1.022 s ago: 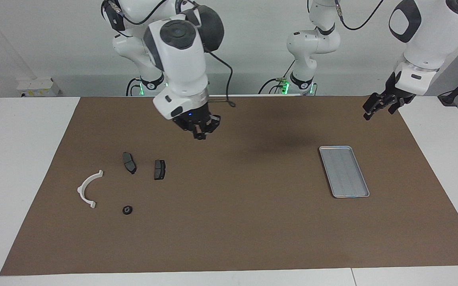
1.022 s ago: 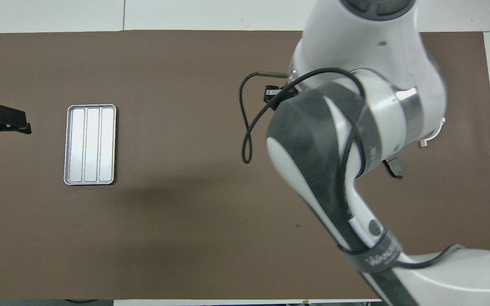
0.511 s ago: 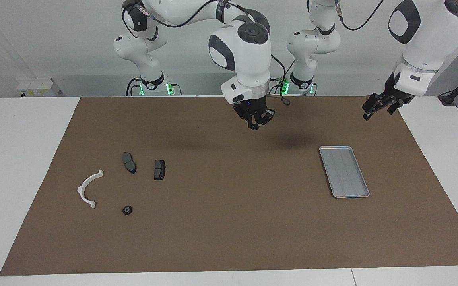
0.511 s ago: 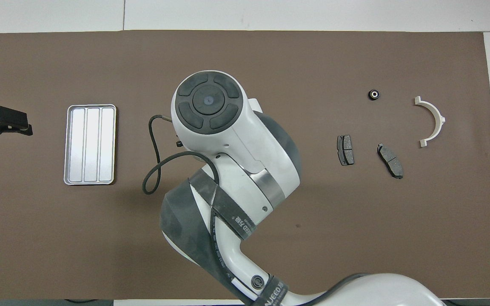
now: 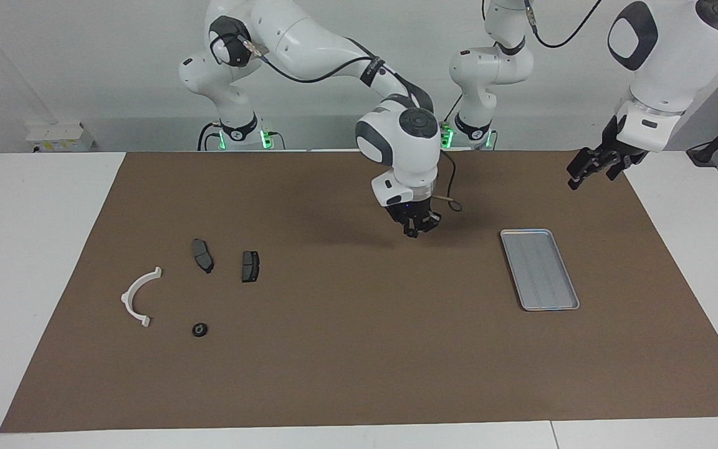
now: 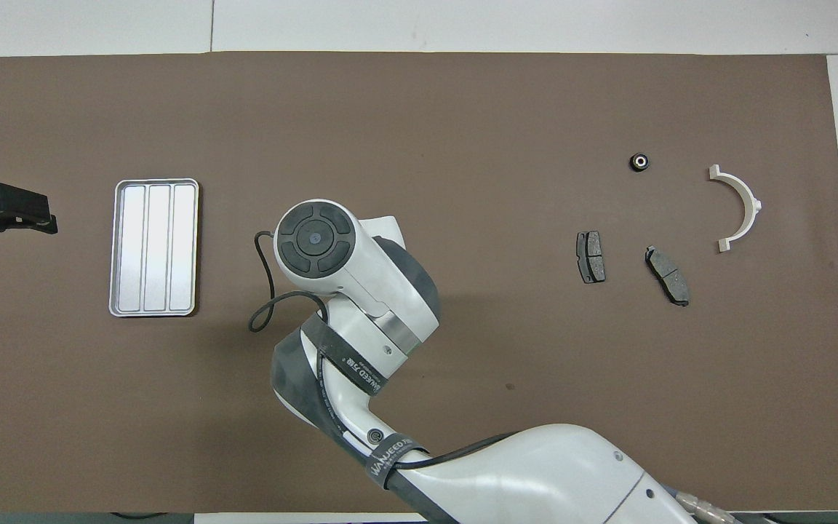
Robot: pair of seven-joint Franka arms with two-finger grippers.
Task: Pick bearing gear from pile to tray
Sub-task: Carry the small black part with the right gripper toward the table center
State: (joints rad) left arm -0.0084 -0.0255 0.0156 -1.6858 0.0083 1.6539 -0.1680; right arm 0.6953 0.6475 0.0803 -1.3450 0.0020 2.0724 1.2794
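Note:
The pile lies toward the right arm's end of the mat: a white semicircular bracket (image 5: 138, 296), two dark brake pads (image 5: 202, 255) (image 5: 250, 265) and one small black round piece (image 5: 200, 329). These also show in the overhead view: bracket (image 6: 739, 207), pads (image 6: 591, 256) (image 6: 668, 274), round piece (image 6: 639, 161). The silver tray (image 5: 540, 268) (image 6: 155, 247) lies bare toward the left arm's end. My right gripper (image 5: 418, 229) hangs low over the mat between pile and tray, closer to the tray. Its wrist hides it in the overhead view. My left gripper (image 5: 591, 169) (image 6: 4, 211) waits open beside the tray.
A brown mat (image 5: 359, 374) covers the white table. The right arm (image 6: 346, 291) stretches across the middle of the mat, with a black cable loop (image 6: 262, 291) hanging beside its wrist.
My right arm has swung from near the pile across the mat toward the tray and come lower. The pile's parts, the tray and the left arm have not moved.

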